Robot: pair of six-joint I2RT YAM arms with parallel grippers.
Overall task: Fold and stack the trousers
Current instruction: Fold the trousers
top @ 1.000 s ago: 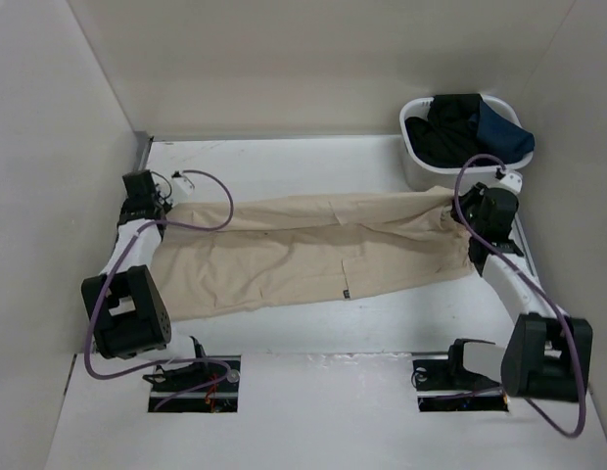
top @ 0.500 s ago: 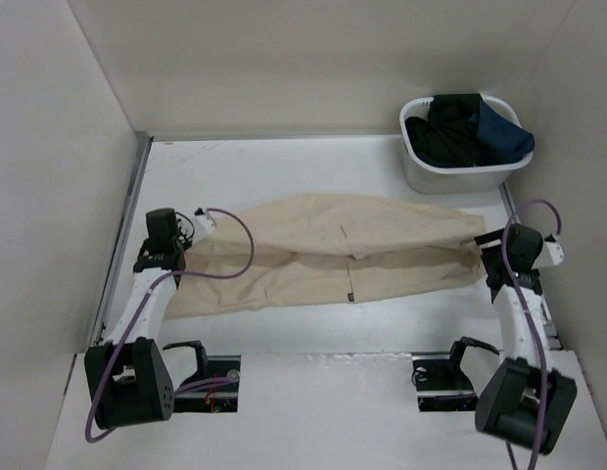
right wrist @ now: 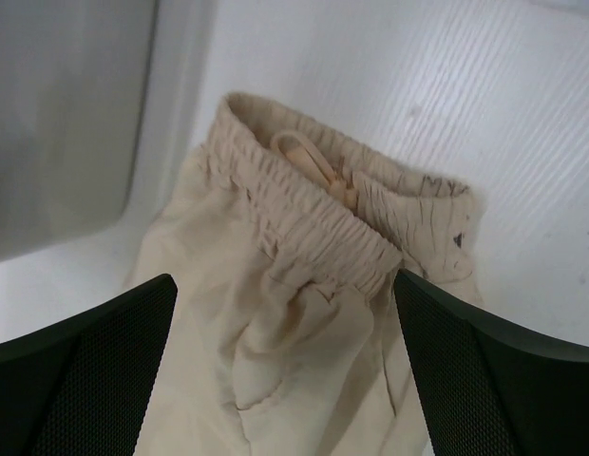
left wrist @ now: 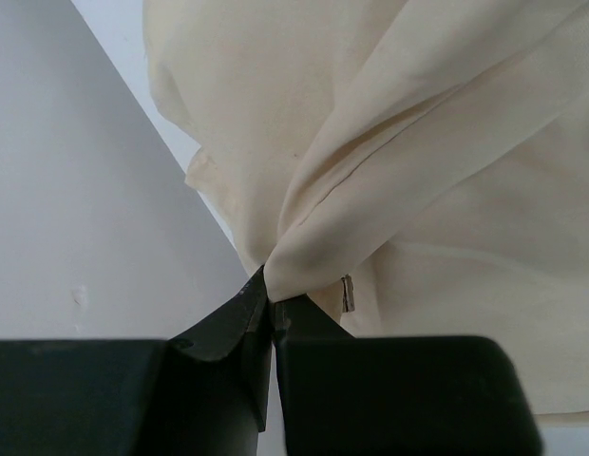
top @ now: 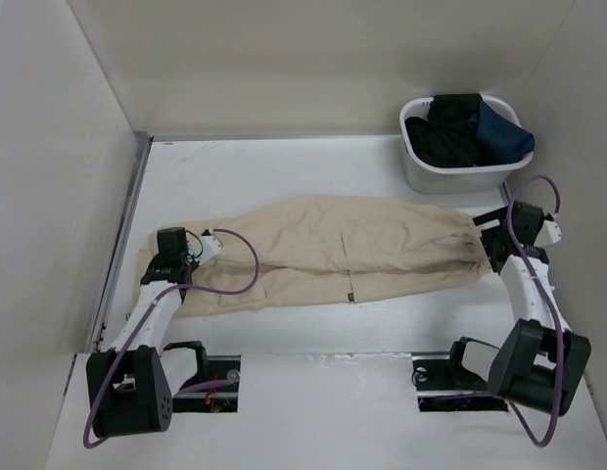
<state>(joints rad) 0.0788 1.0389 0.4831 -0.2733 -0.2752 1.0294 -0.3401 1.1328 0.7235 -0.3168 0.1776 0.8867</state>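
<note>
The beige trousers (top: pixel 352 250) lie lengthwise across the white table, waist to the left and gathered leg cuffs to the right. A small dark tag (top: pixel 350 294) shows on the near leg. My left gripper (top: pixel 186 257) is at the waist end and is shut on a pinched fold of the trousers (left wrist: pixel 304 256). My right gripper (top: pixel 491 243) hovers at the leg ends with its jaws wide apart. In the right wrist view a leg cuff lies between and below the fingers (right wrist: pixel 484 370), held by neither.
A white basket (top: pixel 421 168) with black and navy garments (top: pixel 470 132) stands at the back right, just behind the right arm. Walls enclose the table on the left, back and right. A metal rail (top: pixel 122 250) runs along the left edge.
Both arms drew the trousers toward the near side. The right gripper let go of the leg cuffs and now stands open above them. The left gripper kept its hold.
</note>
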